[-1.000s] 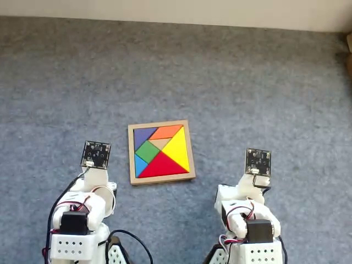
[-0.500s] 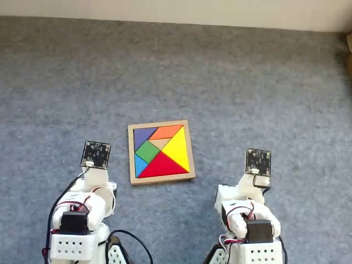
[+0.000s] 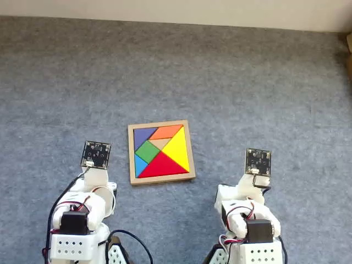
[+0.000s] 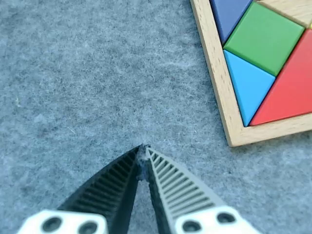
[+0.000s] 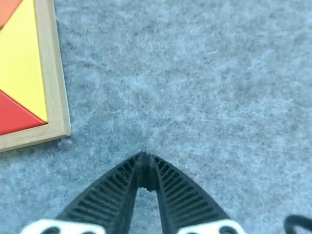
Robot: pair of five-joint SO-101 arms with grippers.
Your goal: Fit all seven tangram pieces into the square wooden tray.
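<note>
The square wooden tray (image 3: 132,159) lies mid-table on the grey carpet, holding coloured tangram pieces: purple (image 3: 143,134), orange (image 3: 165,131), green (image 3: 147,150), yellow (image 3: 177,148), red (image 3: 163,164), light blue (image 3: 139,165) and a wood-coloured one (image 3: 160,143). One arm (image 3: 93,181) rests folded to the near left of the tray, the other arm (image 3: 254,184) to the near right. My left gripper (image 4: 144,147) is shut and empty over carpet beside the tray's corner (image 4: 234,136). Over bare carpet my right gripper (image 5: 144,156) is shut too, the tray's corner (image 5: 56,124) off to one side.
Grey carpet (image 3: 247,88) covers the table all around the tray. A pale wall edge (image 3: 176,11) runs along the far side. A brown object (image 3: 348,44) peeks in at the far right edge.
</note>
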